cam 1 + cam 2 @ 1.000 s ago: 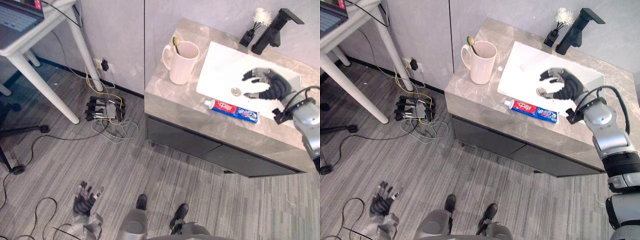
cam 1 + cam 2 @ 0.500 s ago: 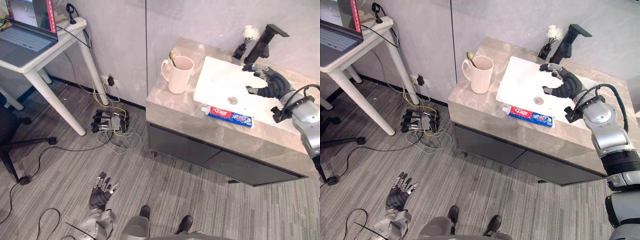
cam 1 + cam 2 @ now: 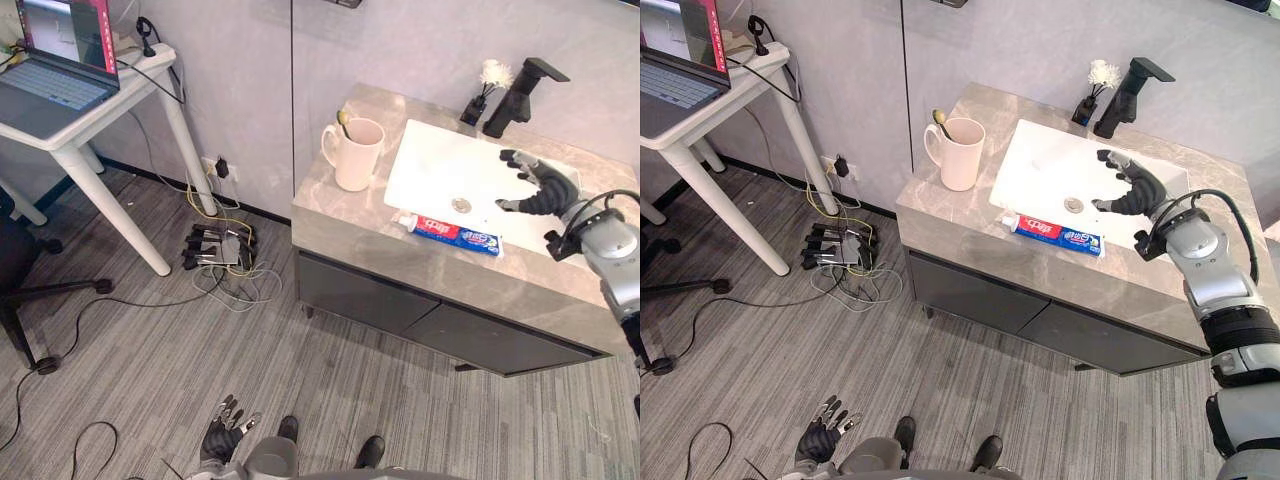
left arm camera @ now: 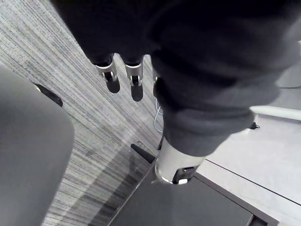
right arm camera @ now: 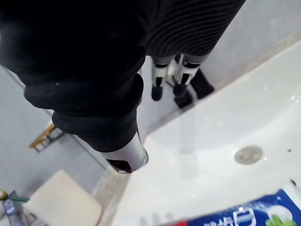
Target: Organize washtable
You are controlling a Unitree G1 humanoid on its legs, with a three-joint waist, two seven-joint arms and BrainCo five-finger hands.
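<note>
A grey stone washtable [image 3: 345,215] holds a white sink [image 3: 440,165]. A red, white and blue toothpaste tube [image 3: 452,233] lies along the sink's front edge. A cream mug [image 3: 357,155] with a toothbrush in it stands left of the sink. A black faucet [image 3: 515,95] and a small black vase with a white flower [image 3: 480,90] stand at the back. My right hand [image 3: 540,185] hovers open over the sink's right half, right of the drain [image 5: 248,154] and holding nothing. My left hand [image 3: 222,440] hangs open low over the floor.
A white table with an open laptop [image 3: 60,85] stands at the left. A power strip and tangled cables [image 3: 215,245] lie on the floor by the wall. A chair base [image 3: 40,300] sits at the far left. A dark cabinet front [image 3: 400,300] runs under the counter.
The camera has shifted upward. My right hand went from above the drain toward the faucet, then drew back over the sink's right half with straighter fingers. The toothpaste and mug stayed put.
</note>
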